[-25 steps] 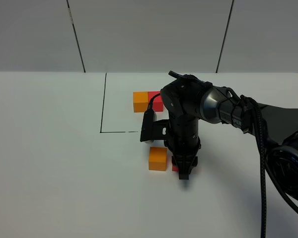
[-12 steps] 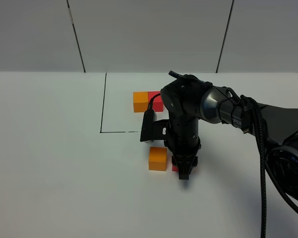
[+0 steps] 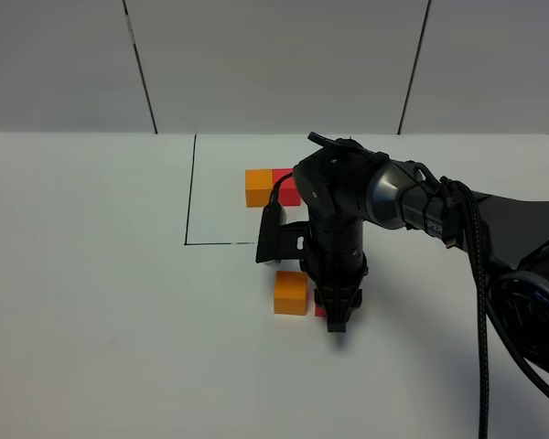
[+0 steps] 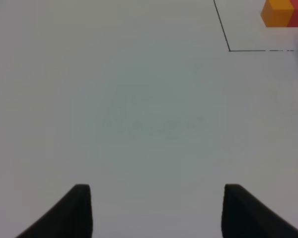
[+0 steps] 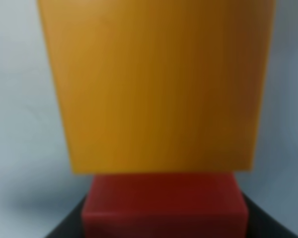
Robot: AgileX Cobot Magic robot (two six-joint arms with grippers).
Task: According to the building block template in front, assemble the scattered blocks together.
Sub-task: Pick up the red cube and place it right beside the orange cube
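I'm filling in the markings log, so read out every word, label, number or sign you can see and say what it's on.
The right arm has white lettering: too small and blurred to read.
The orange block, the red block and the orange-red pair farther back: no text.
The table: only thin black lines, no words or numbers.

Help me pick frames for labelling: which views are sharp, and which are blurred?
Exterior high: sharp, evenly lit, no glare on the orange block. Right wrist: orange block and red block fill the frame, too close, clearly out of focus. Left wrist: soft; template hazy at the edge.
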